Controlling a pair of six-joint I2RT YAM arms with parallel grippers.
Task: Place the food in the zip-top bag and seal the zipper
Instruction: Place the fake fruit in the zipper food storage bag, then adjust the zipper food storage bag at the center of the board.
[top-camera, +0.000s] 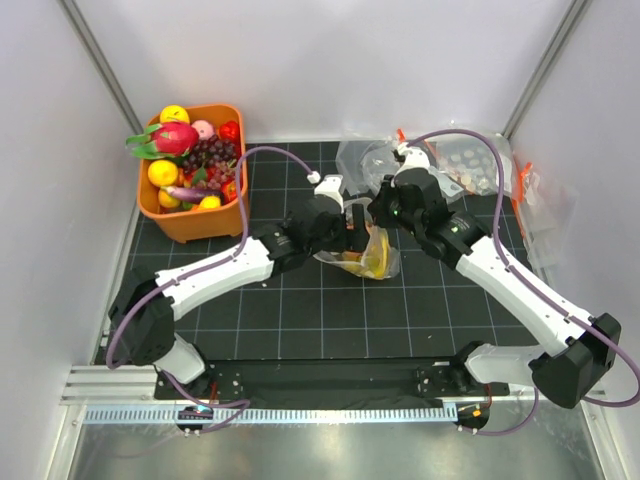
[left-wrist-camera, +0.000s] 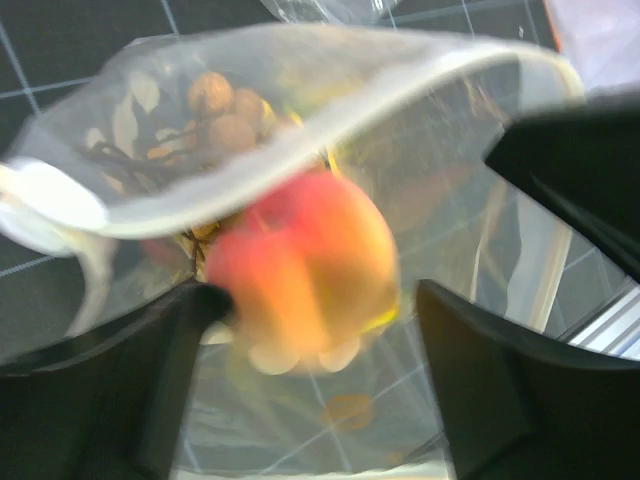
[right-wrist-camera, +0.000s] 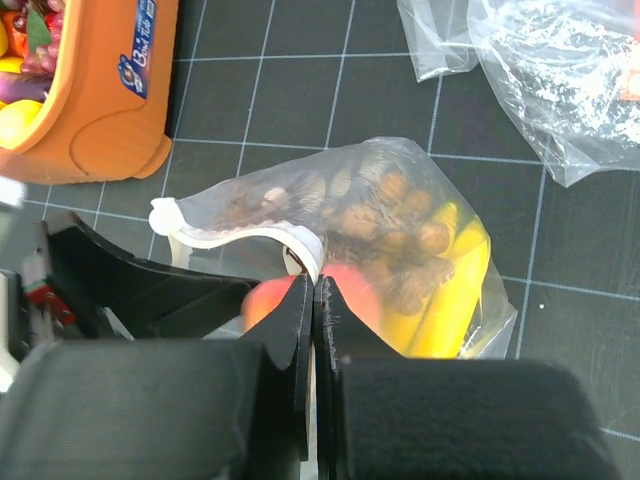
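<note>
The zip-top bag (top-camera: 390, 265) lies mid-table, its mouth held up. It holds the yellow banana bunch (right-wrist-camera: 450, 300) and the brown ball cluster (right-wrist-camera: 400, 240). My right gripper (right-wrist-camera: 315, 282) is shut on the bag's mouth edge, by the white zipper strip (right-wrist-camera: 250, 235). My left gripper (left-wrist-camera: 320, 300) is open right at the mouth, fingers (left-wrist-camera: 130, 380) spread wide. The pink-orange peach (left-wrist-camera: 305, 270) is blurred between them, just under the zipper rim (left-wrist-camera: 400, 100). The brown balls (left-wrist-camera: 225, 115) show through the plastic. In the top view both grippers meet over the bag, left (top-camera: 345, 225), right (top-camera: 385, 215).
An orange basket (top-camera: 190, 215) with other toy fruit, including the magenta dragon fruit (top-camera: 172, 137) and dark grapes (top-camera: 208, 155), stands at the back left. Several spare clear bags (top-camera: 470, 165) lie at the back right, also seen in the right wrist view (right-wrist-camera: 560, 80).
</note>
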